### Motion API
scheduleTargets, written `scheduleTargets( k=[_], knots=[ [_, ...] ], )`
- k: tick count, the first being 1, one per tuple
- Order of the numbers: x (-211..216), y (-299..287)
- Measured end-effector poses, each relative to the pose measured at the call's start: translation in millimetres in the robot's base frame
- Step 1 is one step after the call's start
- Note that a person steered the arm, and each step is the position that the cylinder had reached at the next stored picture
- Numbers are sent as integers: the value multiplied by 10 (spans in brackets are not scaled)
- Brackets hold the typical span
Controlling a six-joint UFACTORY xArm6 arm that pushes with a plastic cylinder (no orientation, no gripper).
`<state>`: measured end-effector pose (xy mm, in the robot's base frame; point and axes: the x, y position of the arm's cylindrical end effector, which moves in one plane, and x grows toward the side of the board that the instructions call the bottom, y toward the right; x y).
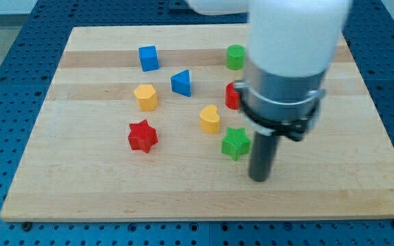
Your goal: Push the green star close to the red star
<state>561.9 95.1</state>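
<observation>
The green star (235,143) lies on the wooden board (81,184), right of centre and toward the view's bottom. The red star (142,135) lies to its left, well apart from it. A yellow heart-shaped block (211,119) sits between them, just up and left of the green star. My tip (260,178) is on the board just right of and below the green star, close to it; whether it touches cannot be told.
A blue cube (148,58), a blue triangle (181,83) and a yellow hexagon-like block (146,97) lie toward the view's top left. A green cylinder (235,57) is at the top. A red block (232,96) is partly hidden behind the arm.
</observation>
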Motion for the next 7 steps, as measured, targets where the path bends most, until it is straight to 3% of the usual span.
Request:
scheduleTargets(
  k=[1, 2, 3, 7],
  knots=[
    [-256, 253],
    [-260, 253],
    [-528, 204],
    [-366, -598]
  ],
)
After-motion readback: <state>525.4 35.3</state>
